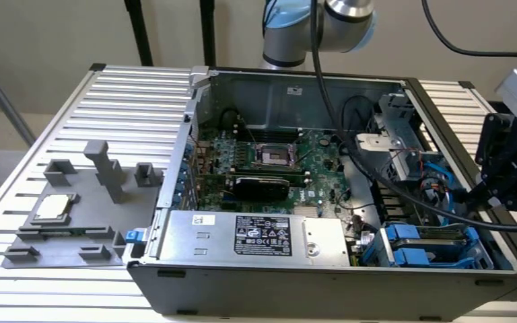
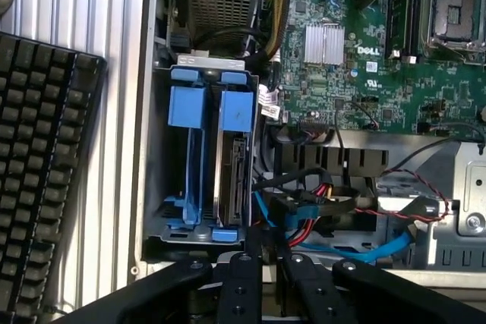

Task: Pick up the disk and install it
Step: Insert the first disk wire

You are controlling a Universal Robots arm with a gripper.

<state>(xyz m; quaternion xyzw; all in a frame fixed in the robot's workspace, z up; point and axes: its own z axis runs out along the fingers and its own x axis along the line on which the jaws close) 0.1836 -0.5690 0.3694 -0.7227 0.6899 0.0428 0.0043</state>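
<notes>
At the lower right of the exterior view, the disk (image 1: 438, 233) (image 2: 231, 180) sits in the drive cage (image 1: 490, 260). The gripper (image 1: 472, 197) (image 2: 272, 252) hovers nearby, slightly parted, empty.

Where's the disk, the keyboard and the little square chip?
disk (image 2: 234, 180), wrist view, on its grey metal edge.
keyboard (image 2: 38, 172), wrist view, on the middle of its black keys.
chip (image 1: 52, 206), exterior view, on its silver top.

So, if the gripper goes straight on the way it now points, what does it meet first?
Most likely the cables beside the disk in its cage: the gripper points at them. Depth is unclear, so it might touch the disk's blue bracket instead.
</notes>
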